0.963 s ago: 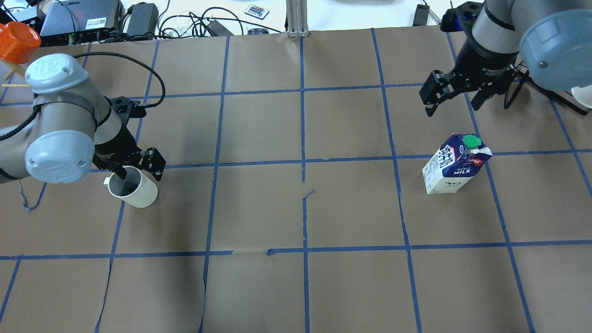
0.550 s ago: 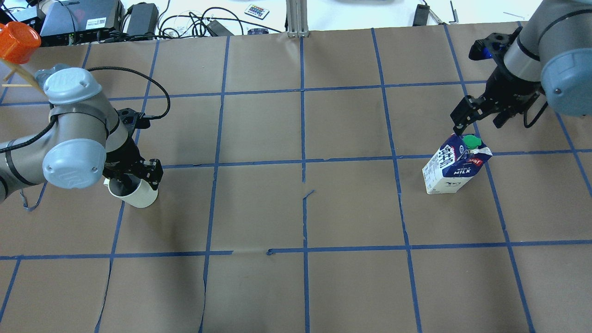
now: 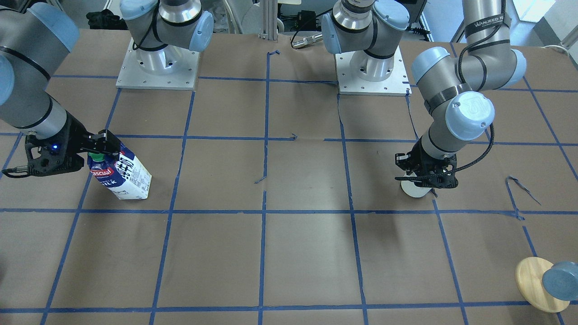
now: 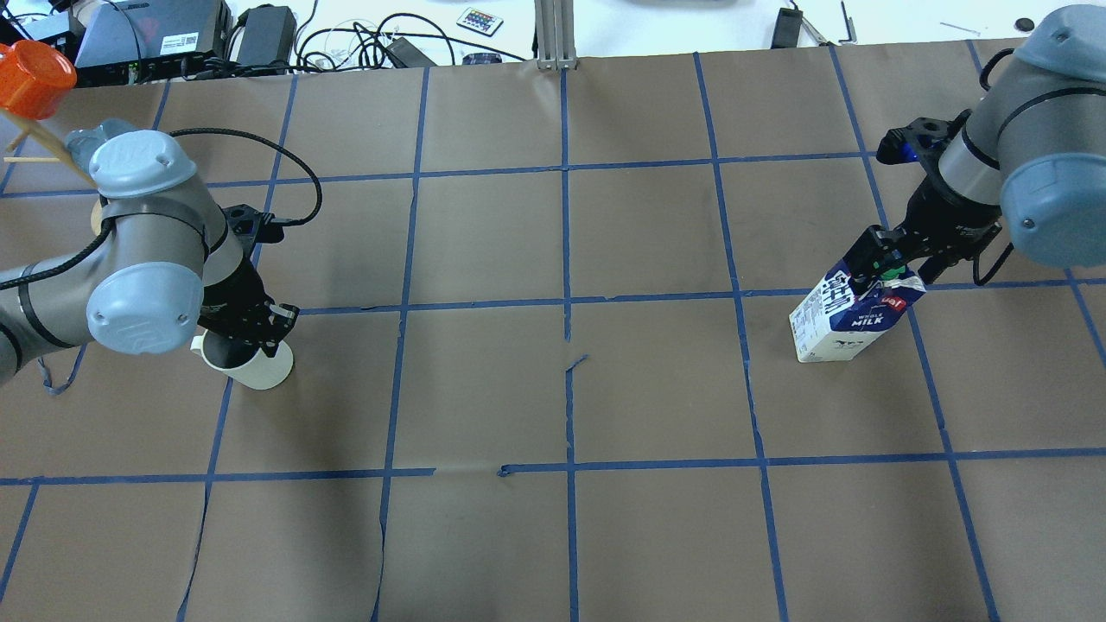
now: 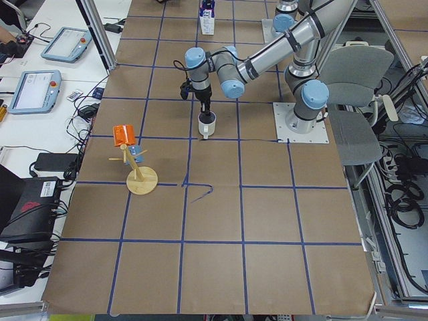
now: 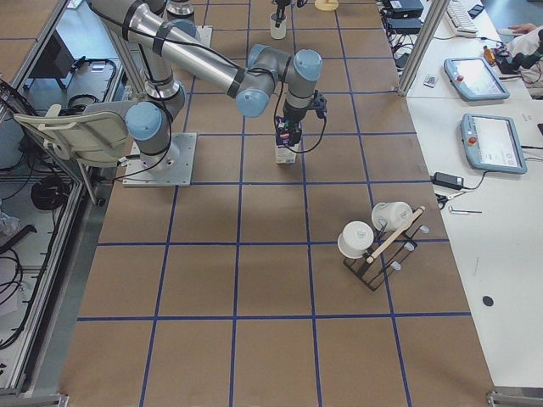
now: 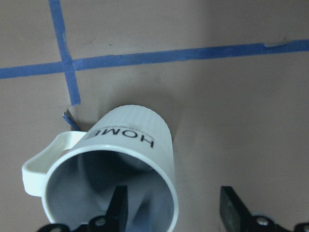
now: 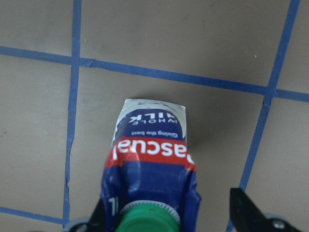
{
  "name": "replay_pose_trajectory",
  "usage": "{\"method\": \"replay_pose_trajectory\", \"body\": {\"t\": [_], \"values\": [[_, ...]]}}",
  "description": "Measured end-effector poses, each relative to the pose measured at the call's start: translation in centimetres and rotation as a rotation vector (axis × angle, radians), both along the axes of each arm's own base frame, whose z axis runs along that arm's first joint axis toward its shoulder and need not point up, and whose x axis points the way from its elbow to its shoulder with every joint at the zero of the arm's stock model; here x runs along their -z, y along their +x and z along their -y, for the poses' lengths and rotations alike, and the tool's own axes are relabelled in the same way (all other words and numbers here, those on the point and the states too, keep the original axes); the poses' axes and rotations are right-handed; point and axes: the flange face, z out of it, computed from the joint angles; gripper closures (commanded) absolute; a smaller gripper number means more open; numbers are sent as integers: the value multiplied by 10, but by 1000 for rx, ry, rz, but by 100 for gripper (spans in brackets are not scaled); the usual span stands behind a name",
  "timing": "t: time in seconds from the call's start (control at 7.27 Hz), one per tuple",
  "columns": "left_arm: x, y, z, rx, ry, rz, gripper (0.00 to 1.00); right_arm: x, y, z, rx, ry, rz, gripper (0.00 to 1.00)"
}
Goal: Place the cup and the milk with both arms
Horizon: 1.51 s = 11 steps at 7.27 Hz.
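The white ribbed cup [image 4: 266, 370] with "HOME" lettering [image 7: 130, 145] stands upright at the table's left; it also shows in the front view [image 3: 413, 189]. My left gripper [image 4: 248, 333] is closed on the rim and low over it, one finger [image 7: 118, 205] inside the cup and the other outside the rim. The blue and white milk carton [image 4: 842, 324] stands at the right, also in the front view [image 3: 126, 178]. My right gripper [image 4: 883, 263] is open around its gabled top and green cap [image 8: 149, 220]; one finger [image 8: 246, 208] stands clear of the carton's side.
A wooden disc with a blue-grey cylinder [image 3: 535, 282] lies at the operators' edge on my left. A wooden rack with an orange cup [image 4: 30, 78] stands far left. A rack with white mugs [image 6: 377, 237] stands on my right. Cables and electronics [image 4: 173, 39] line the far edge.
The right gripper has swung in and down from behind the carton onto its top. The left gripper has lowered further onto the cup, one finger going deeper inside.
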Motion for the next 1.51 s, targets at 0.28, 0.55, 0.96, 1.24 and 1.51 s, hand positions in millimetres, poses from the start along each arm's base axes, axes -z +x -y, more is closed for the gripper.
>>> {"method": "replay_pose_trajectory", "body": {"t": [0.28, 0.55, 0.96, 1.24, 1.51], "values": [[-26, -9, 16, 16, -41, 7, 100, -2, 1, 0, 19, 2, -2, 85], [-54, -48, 35, -6, -73, -5, 100, -9, 1, 2, 26, -7, -5, 94], [-70, -164, 49, -36, -134, -21, 100, -49, 15, 7, 16, -32, 4, 92], [-62, -263, 57, -53, -159, -34, 100, -72, 39, 11, 33, -33, 5, 92], [-40, -346, 56, -117, -150, -76, 100, -86, 57, 5, 82, -45, -4, 92]]}}
